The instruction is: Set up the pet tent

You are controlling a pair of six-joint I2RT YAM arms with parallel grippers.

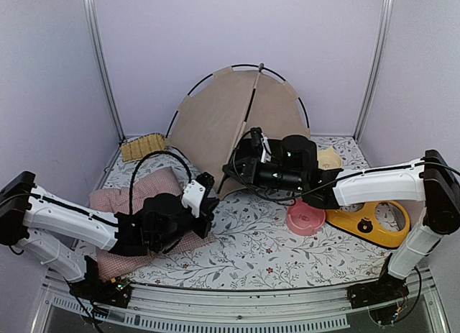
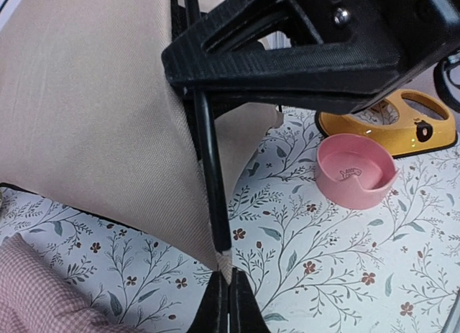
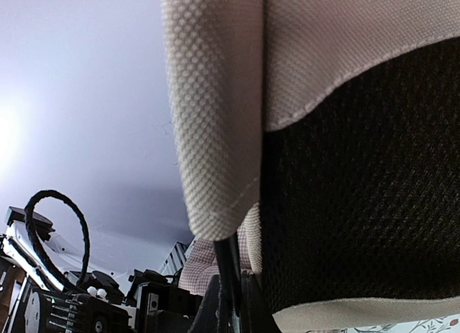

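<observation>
left wrist: l claw [image 2: 228, 304] pinches pet tent [image 2: 93, 117] corner, r claw [image 3: 233, 304] clamps pole [image 3: 228, 261].

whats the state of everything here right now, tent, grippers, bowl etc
pet tent: partly raised at the back, poles arched
left gripper: shut on the pet tent's pole end at a fabric corner
right gripper: shut on a pet tent pole
pink bowl: upright, empty
pink checked cushion: lying flat, left arm over it
yellow tray: flat on the table
</observation>
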